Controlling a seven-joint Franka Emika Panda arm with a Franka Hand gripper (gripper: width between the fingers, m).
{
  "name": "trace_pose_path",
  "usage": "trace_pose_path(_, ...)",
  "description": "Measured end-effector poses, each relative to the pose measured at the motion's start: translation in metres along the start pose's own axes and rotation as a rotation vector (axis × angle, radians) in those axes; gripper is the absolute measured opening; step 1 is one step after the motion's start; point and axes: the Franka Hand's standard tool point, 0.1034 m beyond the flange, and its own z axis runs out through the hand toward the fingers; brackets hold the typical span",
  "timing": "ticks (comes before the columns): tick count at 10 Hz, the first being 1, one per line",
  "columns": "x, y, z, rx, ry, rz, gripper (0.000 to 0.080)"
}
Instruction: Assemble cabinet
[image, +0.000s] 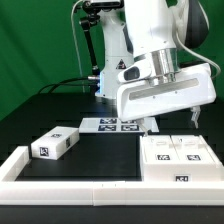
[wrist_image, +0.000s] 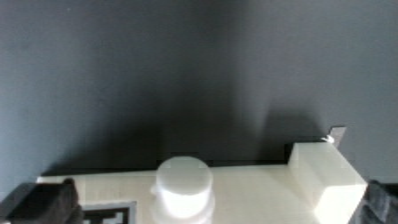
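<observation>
The cabinet shell (image: 176, 158) is a large white box with square tags on its top and front. It lies at the front on the exterior view's right. My gripper (image: 171, 122) hangs just above its back edge with the jaws spread wide and nothing between them. A small white tagged drawer block (image: 55, 143) lies apart on the exterior view's left. In the wrist view the cabinet (wrist_image: 258, 190) fills the near edge, showing a rounded white peg (wrist_image: 183, 186), a raised wall (wrist_image: 331, 165) and part of a tag (wrist_image: 111, 211). Two dark fingers show at the lower corners.
The marker board (image: 112, 125) lies flat behind the gripper near the arm's base. A long low white border rail (image: 30, 172) runs along the table's front and left side. The table is black, and a green curtain hangs behind it.
</observation>
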Motion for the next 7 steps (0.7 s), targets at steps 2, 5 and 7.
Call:
trace_pose_path(2,0.008,0.018,0.009,0.003,-0.053,0.037,0.0797)
trace_pose_path(5,0.010,0.022,0.009,0.003,-0.055,0.027,0.0797)
trace_pose_path(7,0.009,0.024,0.012,0.002,-0.048,0.017,0.0797)
